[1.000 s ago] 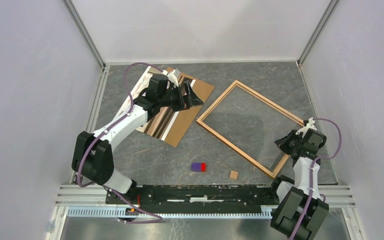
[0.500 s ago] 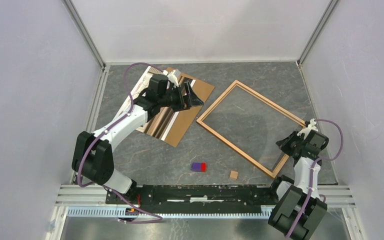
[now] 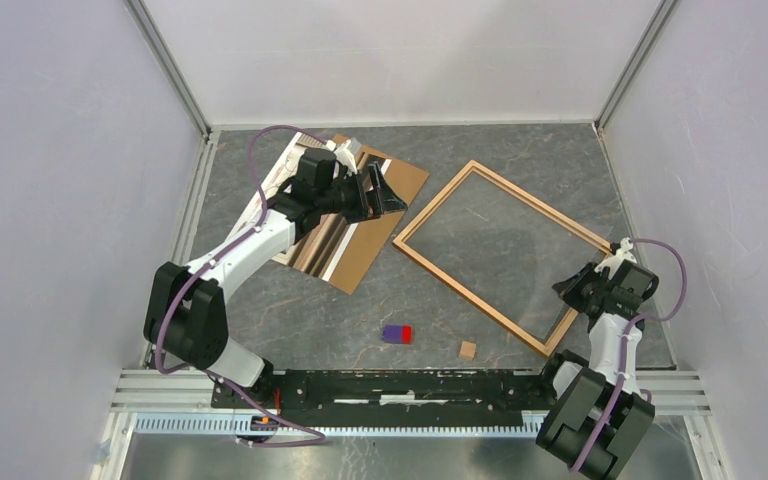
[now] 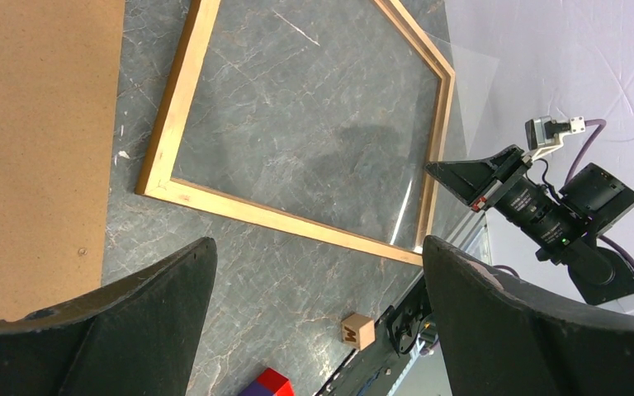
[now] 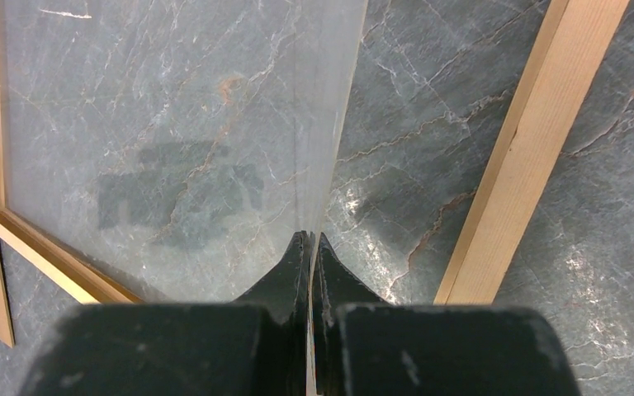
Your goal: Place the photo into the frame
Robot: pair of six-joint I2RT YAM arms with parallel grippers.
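Frame (image 3: 460, 288) unmoved; right tool (image 5: 312, 243), pinching sheet (image 5: 173, 124), retreated.

Bright, even overhead light — the right pincer (image 5: 312, 241) throws a soft shadow, seen through the glare-hazed clear sheet (image 5: 173, 99).

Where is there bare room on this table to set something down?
Bare table lies near-left, between the backing board, the purple-red block and the base rail. Another patch sits behind the frame, toward the back-right corner. Crowded: left-back under the left arm; the clear sheet overlies the frame's opening.
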